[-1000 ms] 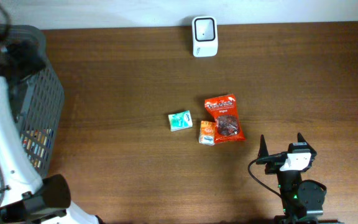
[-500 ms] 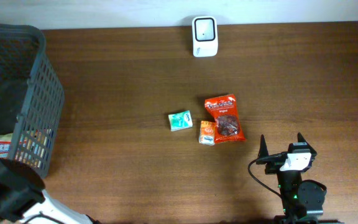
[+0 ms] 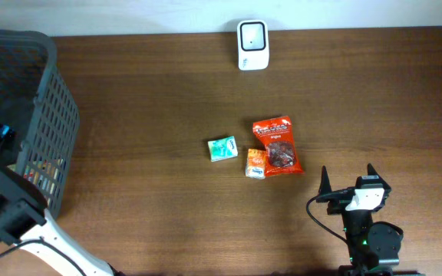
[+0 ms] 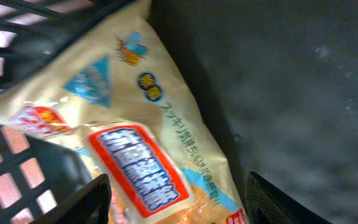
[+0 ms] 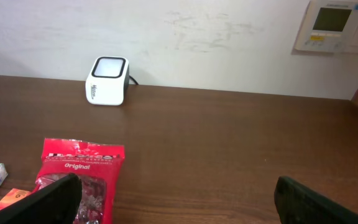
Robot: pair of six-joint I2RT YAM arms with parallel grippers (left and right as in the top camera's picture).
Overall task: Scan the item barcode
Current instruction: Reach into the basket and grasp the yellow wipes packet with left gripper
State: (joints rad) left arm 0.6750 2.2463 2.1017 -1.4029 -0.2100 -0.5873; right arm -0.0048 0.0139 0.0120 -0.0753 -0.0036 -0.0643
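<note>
A yellow packet (image 4: 166, 124) is framed inside the basket (image 3: 48, 115) between the left tool's (image 4: 178, 190) fingers; whether it is clamped cannot be told. Pick-up is judged under way. A firm hold, then carriage to the one scanner (image 3: 252, 44), is called for. Three more are counted on the bench (image 3: 144, 100): green packet (image 3: 222, 148), orange packet (image 3: 255, 163), red packet (image 3: 277, 146). The right tool (image 3: 347, 180) is spread wide, empty.

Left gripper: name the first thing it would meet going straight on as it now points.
The yellow snack bag in the basket, most likely: it lies straight ahead, between the open fingers of the left gripper. How near is unclear.
</note>
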